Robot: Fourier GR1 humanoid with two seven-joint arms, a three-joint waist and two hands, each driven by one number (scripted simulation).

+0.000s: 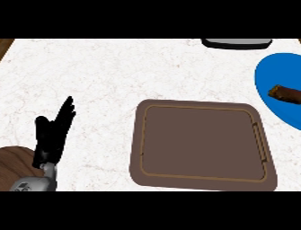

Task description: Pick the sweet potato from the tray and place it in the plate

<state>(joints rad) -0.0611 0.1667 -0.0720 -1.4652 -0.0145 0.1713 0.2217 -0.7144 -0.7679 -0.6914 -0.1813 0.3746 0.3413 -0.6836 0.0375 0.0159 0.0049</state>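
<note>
Black left hand, smooth brown rectangular tray, round blue plate.

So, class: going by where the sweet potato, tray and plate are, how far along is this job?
Done: the sweet potato lies on the blue plate, and the brown tray holds nothing. In hand: nothing; the left hand rests open at lower left, and the right hand is out of view. Left: nothing that shows.

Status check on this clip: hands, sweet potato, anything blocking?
Left hand open, resting at lower left; right hand not in view. Sweet potato lying on blue plate, tray bare. Nothing in the way.
</note>
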